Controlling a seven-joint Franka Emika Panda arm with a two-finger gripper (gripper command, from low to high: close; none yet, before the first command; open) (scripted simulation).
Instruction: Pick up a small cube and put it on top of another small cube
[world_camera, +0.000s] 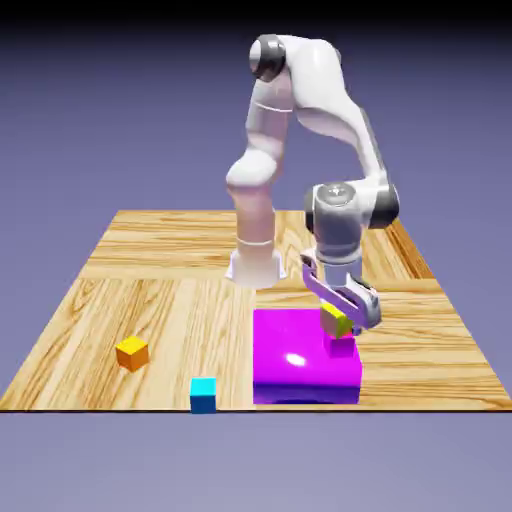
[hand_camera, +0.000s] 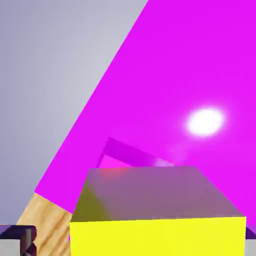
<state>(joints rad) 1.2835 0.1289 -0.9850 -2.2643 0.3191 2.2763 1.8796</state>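
my pincer (world_camera: 342, 318) is apart around the yellow cube (world_camera: 335, 320), which sits on the small magenta cube (world_camera: 340, 345) over the big block (world_camera: 290, 360), so that lower cube must be bearing it

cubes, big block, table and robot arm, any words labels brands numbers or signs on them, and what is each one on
No text, number or brand can be read on the yellow-green cube, small magenta cube, big magenta block, orange cube, cyan cube or table.
There is a small mark on the arm's grey round cap, too small to read.
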